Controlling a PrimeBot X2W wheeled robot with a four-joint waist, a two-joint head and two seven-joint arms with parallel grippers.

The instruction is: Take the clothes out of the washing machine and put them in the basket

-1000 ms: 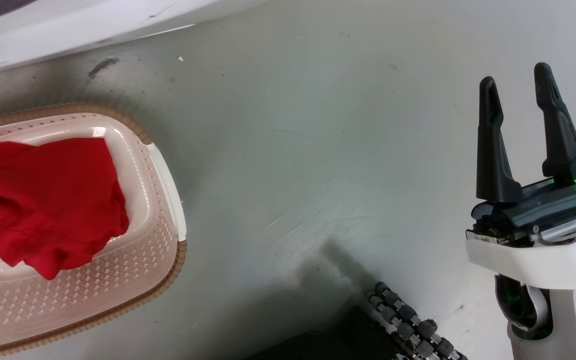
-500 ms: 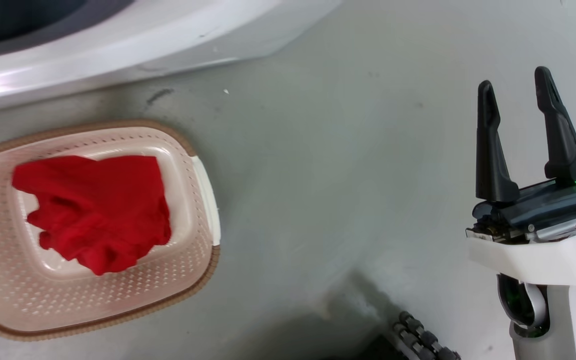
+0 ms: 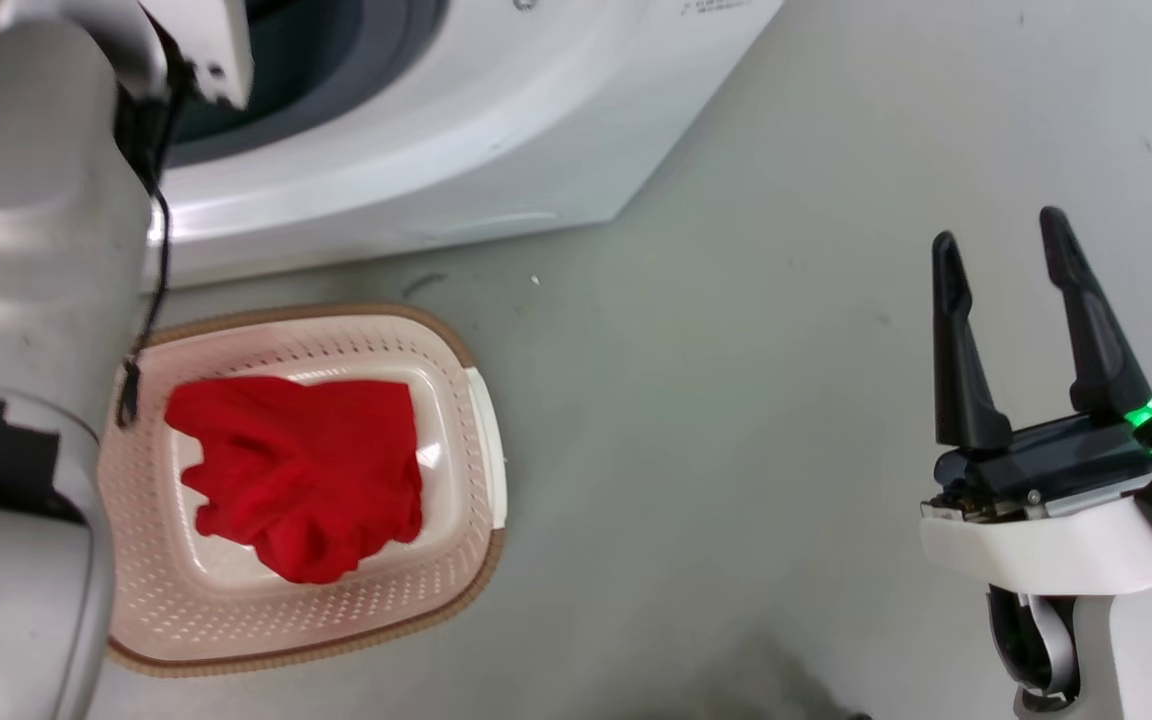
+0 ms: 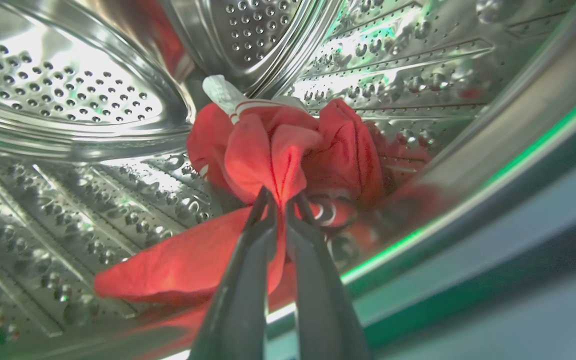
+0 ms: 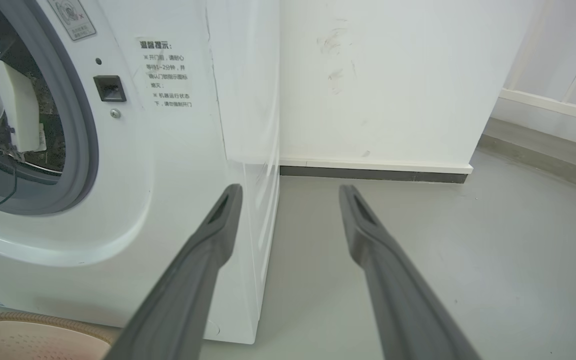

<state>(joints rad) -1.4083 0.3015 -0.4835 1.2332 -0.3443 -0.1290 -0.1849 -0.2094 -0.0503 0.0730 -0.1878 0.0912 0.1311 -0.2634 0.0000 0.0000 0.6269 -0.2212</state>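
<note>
Close in, lower centre of the left wrist view: your left gripper (image 4: 279, 196) has its fingers pressed together on a thin fold of the jersey (image 4: 288, 150). The jersey is red with a white striped edge at its top. The rest of it lies crumpled on the perforated steel drum (image 4: 68, 100), with one flap trailing toward the lower left.

Risk, as a judgement:
- The pinch holds only a narrow pleat. If the trailing flap drags on the drum lip or the grey gasket (image 5: 85, 150) as you pull out, the fold may slip free.
- A long hanging tail could land on the floor (image 3: 736, 400) short of the basket.
- A black cable (image 3: 161, 250) hangs off your left arm near the opening and could catch.

At the right of the head view, your right gripper (image 3: 999, 228) hovers over bare floor, fingers spread and holding nothing.

At lower left of the same view, the basket (image 3: 356, 600) sits just in front of the washing machine (image 3: 456, 150), with the plain red garment (image 3: 306, 470) already inside it.

Farthest, in the upper left of the right wrist view, a sticker (image 5: 165, 75) on the machine front is headed "温馨提示". Its last line seems to read "请勿强制开门", and the other lines are too small to be sure of. No brand is legible.
</note>
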